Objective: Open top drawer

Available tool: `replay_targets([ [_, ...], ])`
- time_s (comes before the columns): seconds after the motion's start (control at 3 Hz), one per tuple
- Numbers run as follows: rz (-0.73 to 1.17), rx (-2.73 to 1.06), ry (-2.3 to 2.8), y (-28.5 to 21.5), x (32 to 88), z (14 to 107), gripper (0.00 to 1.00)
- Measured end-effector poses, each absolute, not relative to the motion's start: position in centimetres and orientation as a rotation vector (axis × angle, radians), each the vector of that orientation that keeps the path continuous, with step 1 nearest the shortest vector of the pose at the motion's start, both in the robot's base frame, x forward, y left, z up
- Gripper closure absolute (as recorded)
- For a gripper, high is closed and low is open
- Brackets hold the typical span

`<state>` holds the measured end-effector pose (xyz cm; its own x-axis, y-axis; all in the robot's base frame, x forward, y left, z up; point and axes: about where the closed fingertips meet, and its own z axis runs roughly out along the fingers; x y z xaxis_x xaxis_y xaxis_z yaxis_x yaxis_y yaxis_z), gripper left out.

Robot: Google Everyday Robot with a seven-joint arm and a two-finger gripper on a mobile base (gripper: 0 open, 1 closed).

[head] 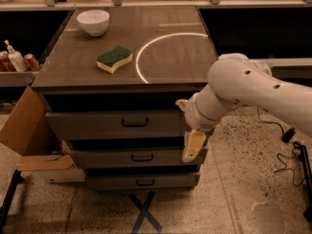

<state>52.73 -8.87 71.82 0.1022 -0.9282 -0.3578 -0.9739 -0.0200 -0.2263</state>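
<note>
The drawer is the top grey front under the worktop and looks shut or nearly so. Its dark bar handle lies level at mid-front. My hand hangs at the front's right end, pointing down past the second drawer. It is wide open. The handle lies to the left in my view and slightly higher, so I reckon the next move is a sideways reach.
</note>
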Motion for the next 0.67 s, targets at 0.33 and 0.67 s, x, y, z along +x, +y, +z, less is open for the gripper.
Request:
replay_targets([
  [0.33,0.124,-1.987,1.850,-8.0,54.0,70.4,0.00],
  [0.67,0.094,-1.984,1.857,-7.3,55.4,69.3,0.00],
])
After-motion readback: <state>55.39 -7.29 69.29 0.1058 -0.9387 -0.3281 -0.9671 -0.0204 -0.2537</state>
